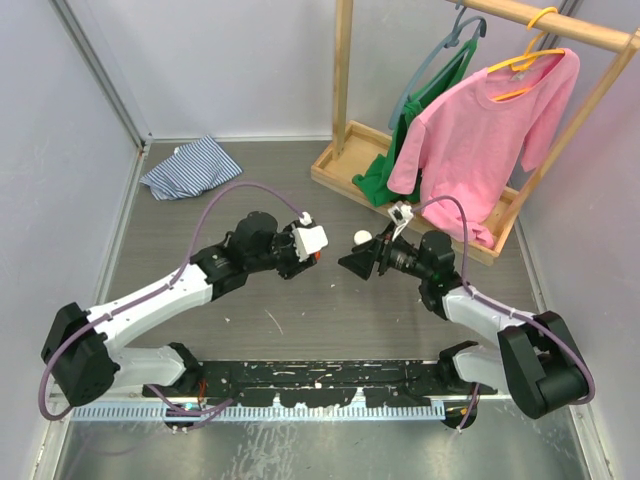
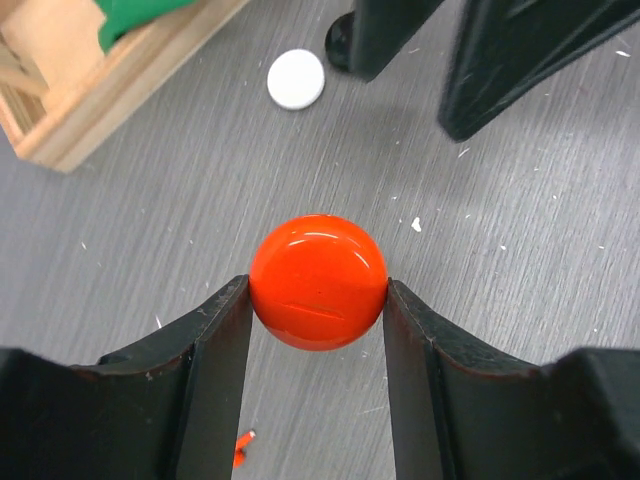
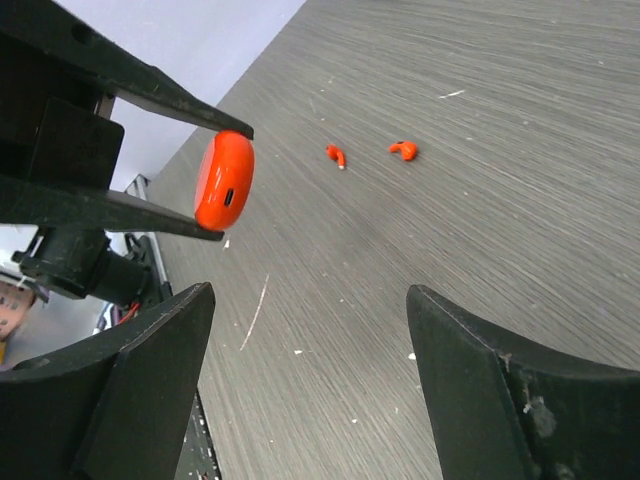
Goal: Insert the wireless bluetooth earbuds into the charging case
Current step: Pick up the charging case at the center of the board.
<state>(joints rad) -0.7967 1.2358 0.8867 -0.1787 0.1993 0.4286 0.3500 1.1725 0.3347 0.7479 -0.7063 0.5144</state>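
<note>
Left pincer (image 2: 317, 290): clamped on the red-orange charging case (image 3: 224, 180), lifted edge-on over the middle of the tabletop (image 1: 300, 190), probably presented for loading.
Right pincer (image 3: 310, 295): spread wide, empty, facing that case.
Earbuds (image 3: 335, 155) (image 3: 403, 150): two, red-orange, loose on the tabletop, away from its edges.
White puck (image 2: 296, 79): one.

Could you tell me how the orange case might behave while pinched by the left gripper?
The orange case looks glossy and rounded, so it could slip or pivot between the left fingers, which pinch only its rim. It shows no denting, so it is probably rigid.
</note>
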